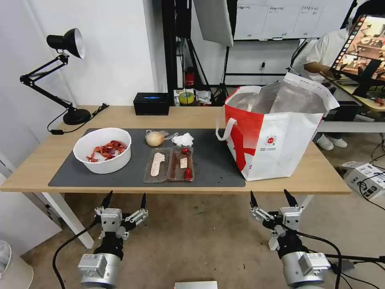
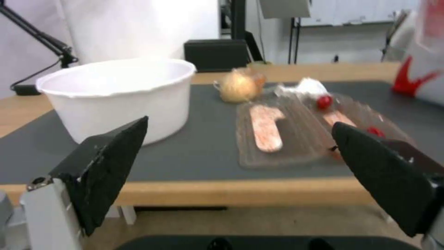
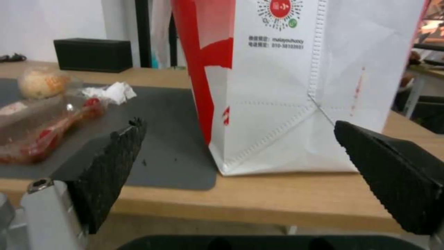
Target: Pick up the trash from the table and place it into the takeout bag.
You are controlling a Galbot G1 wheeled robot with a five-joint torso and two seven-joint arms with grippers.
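A: Where are the tools against the grey mat (image 1: 212, 160)?

B: Both hang in front of the worktop (image 1: 321, 176), a little higher than its near edge and touching nothing. The left tool (image 1: 125, 199) has its black fingers spread wide, in line with the mat's bowl end. The right tool (image 1: 270, 196) is just as wide, facing the takeout bag (image 1: 276, 140).

A: And the trash?

B: All on the mat, well apart from either tool. The white bowl of red shells (image 1: 103, 149) sits at the mat's left end. The clear two-part tray with food scraps (image 1: 169, 164) lies near the mat's middle, close to its front edge. Behind the tray rest the tan wrapped lump (image 1: 155, 138) and, just beside it, the crumpled tissue (image 1: 183, 139).

A: The bag?

B: Upright and open-topped at the mat's right end, partly over its edge.

A: Any writing?

B: A round red logo on the bag's white side, with two small lines beneath; I cannot read them surely.
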